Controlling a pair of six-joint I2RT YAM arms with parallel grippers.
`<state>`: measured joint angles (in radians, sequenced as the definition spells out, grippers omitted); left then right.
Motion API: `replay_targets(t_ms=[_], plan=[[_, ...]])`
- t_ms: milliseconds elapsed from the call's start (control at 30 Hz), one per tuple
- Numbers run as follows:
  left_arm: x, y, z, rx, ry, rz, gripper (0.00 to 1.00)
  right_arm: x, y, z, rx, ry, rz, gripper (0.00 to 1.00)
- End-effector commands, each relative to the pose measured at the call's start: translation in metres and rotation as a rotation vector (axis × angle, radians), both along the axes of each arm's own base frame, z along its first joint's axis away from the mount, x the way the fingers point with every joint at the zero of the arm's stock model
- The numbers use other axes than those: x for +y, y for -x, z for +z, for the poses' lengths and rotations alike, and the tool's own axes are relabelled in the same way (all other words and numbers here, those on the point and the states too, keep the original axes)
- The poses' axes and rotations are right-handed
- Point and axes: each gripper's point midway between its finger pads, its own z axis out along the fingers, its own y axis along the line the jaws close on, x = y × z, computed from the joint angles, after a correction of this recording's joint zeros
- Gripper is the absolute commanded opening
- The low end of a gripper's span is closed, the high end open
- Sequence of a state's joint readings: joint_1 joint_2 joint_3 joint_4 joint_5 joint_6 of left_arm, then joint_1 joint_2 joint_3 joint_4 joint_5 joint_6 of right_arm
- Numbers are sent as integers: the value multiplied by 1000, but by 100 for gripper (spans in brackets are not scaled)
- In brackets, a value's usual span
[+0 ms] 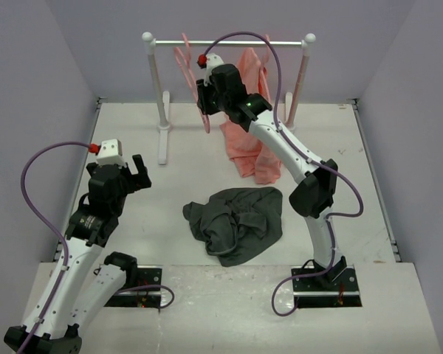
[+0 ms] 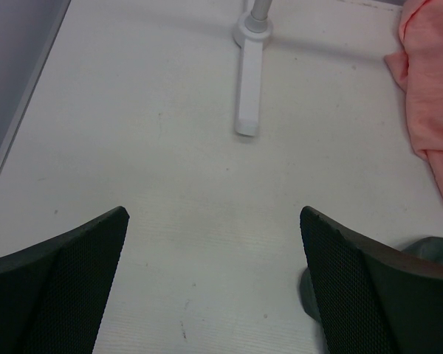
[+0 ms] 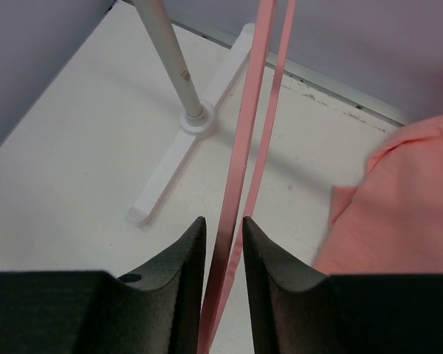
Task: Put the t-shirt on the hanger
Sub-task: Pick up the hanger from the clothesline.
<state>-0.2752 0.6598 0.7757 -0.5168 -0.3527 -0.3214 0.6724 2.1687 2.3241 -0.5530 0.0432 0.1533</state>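
The dark grey t-shirt lies crumpled on the table between the two arm bases; a sliver of the t-shirt shows by my left gripper's right finger. The pink hanger hangs from the white rack's bar at the back. My right gripper is raised to it, and in the right wrist view my right gripper has its jaws closed narrowly on the thin bars of the hanger. My left gripper hovers over bare table left of the t-shirt, and my left gripper is open with nothing in it.
The white clothes rack stands at the back, its foot and post on the table. A salmon-pink garment hangs from it right of the hanger, reaching the table. Purple walls enclose three sides.
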Motion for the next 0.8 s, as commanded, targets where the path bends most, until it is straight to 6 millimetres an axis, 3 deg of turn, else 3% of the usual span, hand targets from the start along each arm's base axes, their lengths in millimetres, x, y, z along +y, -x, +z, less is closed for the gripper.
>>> replay_targets(t_ms=[0, 200, 300, 400, 600, 633, 667, 767], plan=[[3, -3, 7, -33, -5, 8, 100, 6, -11, 14, -68, -24, -23, 19], [2, -4, 6, -27, -6, 9, 100, -2, -15, 29, -107, -42, -78, 0], [-3, -5, 7, -28, 1, -20, 100, -12, -16, 51, -153, -76, -127, 0], [-13, -7, 8, -23, 10, -76, 100, -20, -13, 90, -227, -140, -152, 0], [-35, -8, 2, 40, 40, -193, 100, -40, 13, 139, -275, -202, -152, 0], [-44, -9, 0, 58, 65, -232, 100, -42, 17, 127, -247, -185, -150, 0], [-48, -10, -4, 77, 72, -245, 100, -48, 25, 137, -257, -198, -150, 0], [-71, -15, -17, 144, 138, -316, 100, -70, 57, 102, -176, -150, -139, 0]])
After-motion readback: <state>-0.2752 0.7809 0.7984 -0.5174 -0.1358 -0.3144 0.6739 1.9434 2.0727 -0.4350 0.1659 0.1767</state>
